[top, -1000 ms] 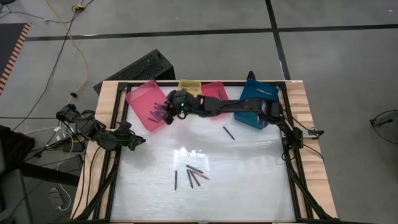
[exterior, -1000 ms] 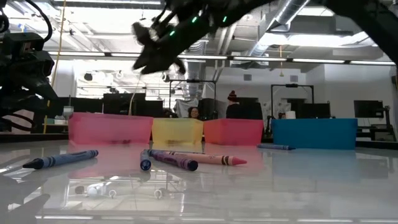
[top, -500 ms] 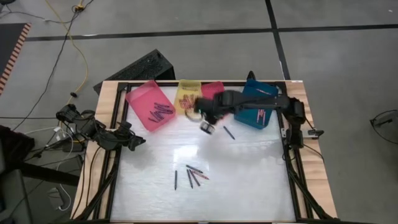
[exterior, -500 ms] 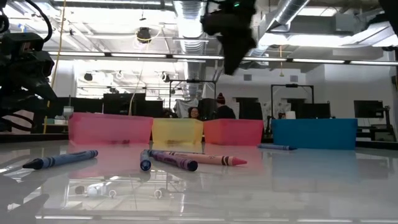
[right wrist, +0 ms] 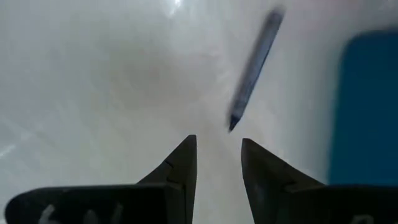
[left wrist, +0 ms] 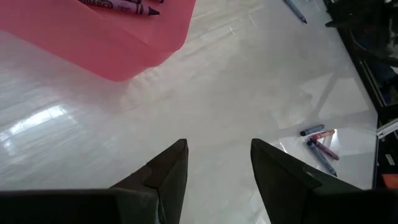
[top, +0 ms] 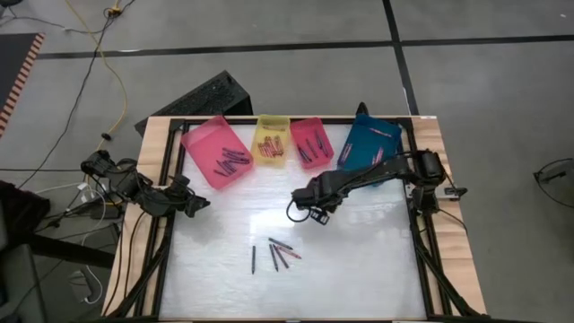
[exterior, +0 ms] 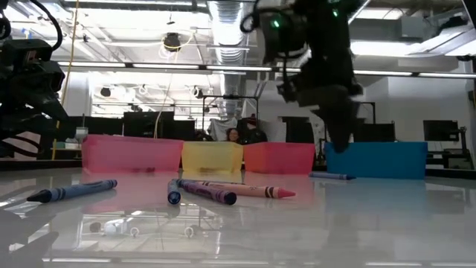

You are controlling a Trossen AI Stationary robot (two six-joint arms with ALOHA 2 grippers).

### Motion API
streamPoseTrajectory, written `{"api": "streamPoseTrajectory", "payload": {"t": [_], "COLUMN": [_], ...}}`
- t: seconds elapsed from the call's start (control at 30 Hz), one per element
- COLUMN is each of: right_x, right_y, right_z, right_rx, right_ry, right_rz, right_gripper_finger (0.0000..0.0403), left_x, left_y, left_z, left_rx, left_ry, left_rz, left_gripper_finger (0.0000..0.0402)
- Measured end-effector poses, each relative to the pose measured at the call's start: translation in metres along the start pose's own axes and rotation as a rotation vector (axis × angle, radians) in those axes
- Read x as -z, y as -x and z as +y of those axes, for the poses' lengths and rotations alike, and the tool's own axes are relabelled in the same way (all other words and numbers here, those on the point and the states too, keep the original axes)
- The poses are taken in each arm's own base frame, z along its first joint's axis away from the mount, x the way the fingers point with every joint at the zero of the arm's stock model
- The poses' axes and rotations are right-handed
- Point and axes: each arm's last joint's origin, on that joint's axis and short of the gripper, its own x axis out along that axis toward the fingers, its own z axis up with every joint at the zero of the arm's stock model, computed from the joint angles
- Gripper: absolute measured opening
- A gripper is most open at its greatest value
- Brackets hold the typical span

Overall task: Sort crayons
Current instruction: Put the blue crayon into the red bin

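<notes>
Right gripper (top: 309, 212) — moved off trays, empty.

Grey floor (top: 269, 36) crossed by dark seams; ceiling strip lights (exterior: 186, 68) (2 people (exterior: 242, 134) behind).

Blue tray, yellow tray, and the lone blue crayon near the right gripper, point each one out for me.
Blue tray (top: 360, 154), high view, on its bare floor.
Yellow tray (exterior: 212, 158), low view, on its front wall.
Blue crayon (right wrist: 254, 62), right wrist view, on the middle of its shaft.
</notes>
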Motion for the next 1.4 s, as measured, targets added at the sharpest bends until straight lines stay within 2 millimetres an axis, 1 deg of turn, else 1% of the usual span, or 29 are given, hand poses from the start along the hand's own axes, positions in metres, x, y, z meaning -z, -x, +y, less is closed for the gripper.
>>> {"api": "streamPoseTrajectory", "payload": {"t": [0.07, 0.13, 0.33, 0.5, 0.63, 0.83, 0.93, 1.13, 1.4], "right_x": [0.004, 0.006, 0.012, 0.015, 0.024, 0.034, 0.035, 0.034, 0.034], "right_y": [-0.008, -0.012, -0.014, -0.017, -0.027, -0.047, -0.054, -0.059, -0.060], "right_z": [-0.006, -0.015, -0.047, -0.059, -0.058, -0.053, -0.053, -0.052, -0.053], "right_rx": [-0.043, -0.069, -0.112, -0.281, -0.323, -0.295, -0.278, -0.290, -0.246], "right_ry": [-0.018, -0.047, -0.115, -0.110, -0.101, -0.086, -0.112, -0.126, -0.133], "right_rz": [0.025, 0.027, -0.050, -0.131, -0.150, -0.177, -0.214, -0.256, -0.275], "right_gripper_finger": [0.0118, 0.0118, 0.0118, 0.0118, 0.0118, 0.0118, 0.0118, 0.0118, 0.0118], "left_x": [0.000, 0.000, 0.000, 0.000, 0.000, 0.000, 0.000, 0.000, 0.000], "left_y": [0.000, 0.000, 0.000, 0.000, 0.000, 0.000, 0.000, 0.000, 0.000], "left_z": [0.000, 0.000, 0.000, 0.000, 0.000, 0.000, 0.000, 0.000, 0.000], "left_rx": [0.000, 0.000, 0.000, 0.001, 0.002, 0.002, 0.002, 0.002, 0.002], "left_ry": [0.000, 0.000, 0.000, 0.000, 0.000, 0.000, 0.000, 0.000, 0.000], "left_rz": [0.000, 0.000, 0.000, 0.006, 0.009, 0.009, 0.009, 0.010, 0.011], "left_gripper_finger": [0.0165, 0.0165, 0.0165, 0.0165, 0.0165, 0.0165, 0.0165, 0.0165, 0.0165]}}
